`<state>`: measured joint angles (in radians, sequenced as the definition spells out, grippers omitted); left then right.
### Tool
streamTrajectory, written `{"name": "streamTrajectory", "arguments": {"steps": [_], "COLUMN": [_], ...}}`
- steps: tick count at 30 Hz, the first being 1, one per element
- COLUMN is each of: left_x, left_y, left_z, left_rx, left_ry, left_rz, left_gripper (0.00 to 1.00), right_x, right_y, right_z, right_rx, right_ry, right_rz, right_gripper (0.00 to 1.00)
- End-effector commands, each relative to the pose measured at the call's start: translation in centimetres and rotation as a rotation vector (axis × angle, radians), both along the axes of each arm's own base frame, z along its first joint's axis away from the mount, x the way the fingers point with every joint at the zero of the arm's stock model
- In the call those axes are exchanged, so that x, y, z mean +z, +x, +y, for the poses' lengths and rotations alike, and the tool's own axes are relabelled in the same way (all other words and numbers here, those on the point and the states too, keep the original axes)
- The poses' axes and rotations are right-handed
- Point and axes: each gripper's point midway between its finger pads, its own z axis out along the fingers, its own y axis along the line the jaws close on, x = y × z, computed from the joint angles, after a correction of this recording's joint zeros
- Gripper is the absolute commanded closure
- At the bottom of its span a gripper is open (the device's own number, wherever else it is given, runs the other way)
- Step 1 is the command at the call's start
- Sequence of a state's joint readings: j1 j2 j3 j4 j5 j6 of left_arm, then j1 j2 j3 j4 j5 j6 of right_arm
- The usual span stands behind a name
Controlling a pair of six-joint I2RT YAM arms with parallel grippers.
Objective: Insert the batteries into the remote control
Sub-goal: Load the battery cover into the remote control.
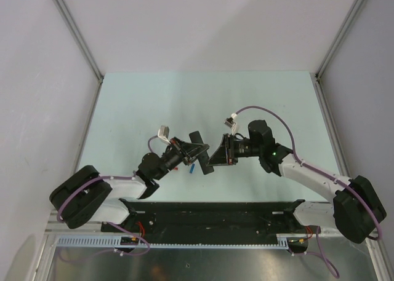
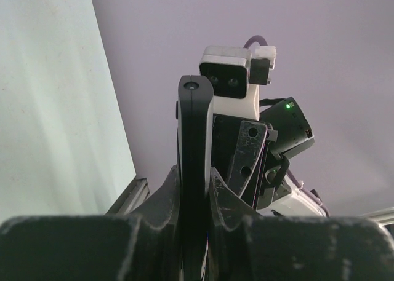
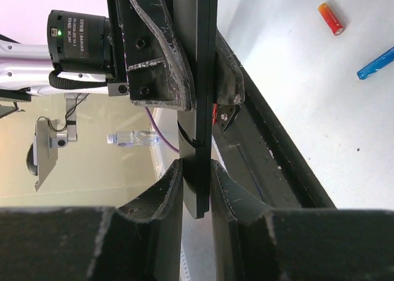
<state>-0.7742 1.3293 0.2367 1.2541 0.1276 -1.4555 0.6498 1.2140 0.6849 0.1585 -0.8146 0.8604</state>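
The remote control [image 1: 197,139], a slim black bar, is held in the air above the middle of the table between both grippers. My left gripper [image 1: 189,150] is shut on it; in the left wrist view the remote [image 2: 196,127] stands edge-on between the jaws of that gripper [image 2: 196,192]. My right gripper [image 1: 217,153] is shut on the other end; the bar [image 3: 200,115] also runs up between its jaws [image 3: 197,182]. A blue battery [image 1: 191,168] lies on the table below, and it also shows in the right wrist view [image 3: 375,63]. A small red and yellow cylinder [image 3: 330,18] lies near it.
The black base rail [image 1: 209,210] runs along the table's near edge under the arms. Grey walls with metal posts [image 1: 74,32] close in the left, right and back. A water bottle [image 3: 132,138] lies off the table.
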Motion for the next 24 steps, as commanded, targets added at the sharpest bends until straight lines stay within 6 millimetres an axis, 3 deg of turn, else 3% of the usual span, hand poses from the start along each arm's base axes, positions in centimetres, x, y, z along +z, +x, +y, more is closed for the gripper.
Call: {"name": "streamTrajectory", "arguments": {"steps": [1,4,11,16,24], "left_x": [5.7,5.7,6.4,6.5,6.9], "left_y": [-2.1,-2.3,-3.5,-5.0,-6.8], "left_z": [0.3,0.0,-1.3,-1.7,-0.4], "left_rx": [-0.073,-0.087,-0.171,-0.240,-0.258], "left_ry": [-0.157,-0.155,-0.143,-0.132,-0.139], "left_rz": [-0.155,-0.157,-0.203,-0.238,-0.278], "left_gripper": [1.00,1.00,1.00,1.00,1.00], "right_x": [0.6,0.2,-0.7,0.0,0.7], "right_y": [0.3,0.1,0.3,1.8,4.3], "right_z": [0.3,0.6,1.2,1.4,1.0], "right_rx": [-0.020,-0.031,-0.061,-0.122,-0.197], "right_ry": [0.022,0.004,-0.025,-0.002,0.016], "right_rz": [-0.048,-0.042,-0.034,-0.038,-0.048], "right_gripper": [0.93,1.00,1.00,1.00,1.00]}}
